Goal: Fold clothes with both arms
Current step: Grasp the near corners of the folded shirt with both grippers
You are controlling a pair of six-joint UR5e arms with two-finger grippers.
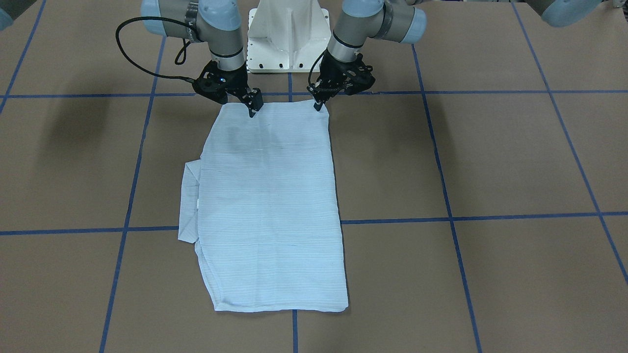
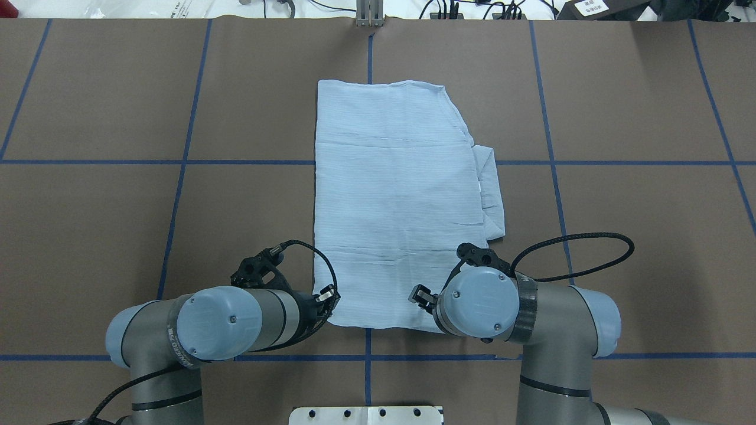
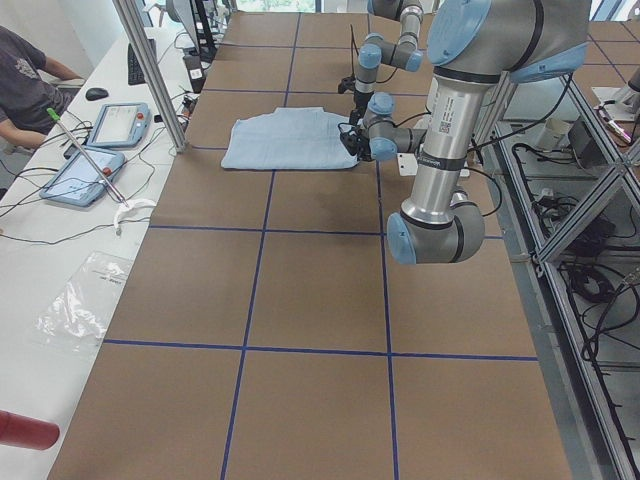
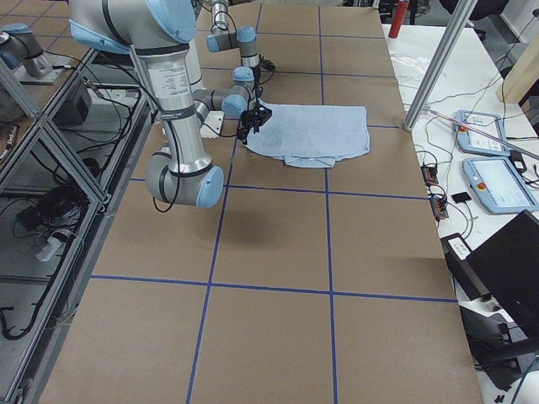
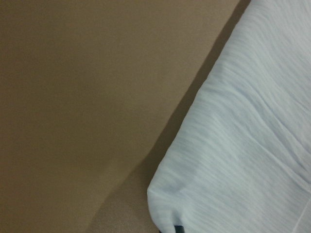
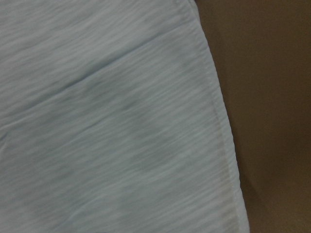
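Observation:
The pale light-blue shirt [image 1: 270, 206] lies folded into a long rectangle on the brown table, also in the overhead view [image 2: 396, 200]. A folded sleeve part [image 2: 490, 195] sticks out on my right side. My left gripper [image 1: 319, 104] is at the shirt's near left corner, its fingers closed together on the hem. My right gripper [image 1: 252, 110] is at the near right corner, wide open at the edge. The left wrist view shows the shirt corner [image 5: 243, 145] slightly raised, with a shadow under it. The right wrist view is mostly fabric [image 6: 121, 121].
The white pedestal base [image 1: 289, 34] stands just behind the grippers. Blue tape lines [image 1: 441, 218] grid the brown table. A person [image 3: 20, 80] and tablets [image 3: 115, 125] are at a side bench beyond the table's far edge.

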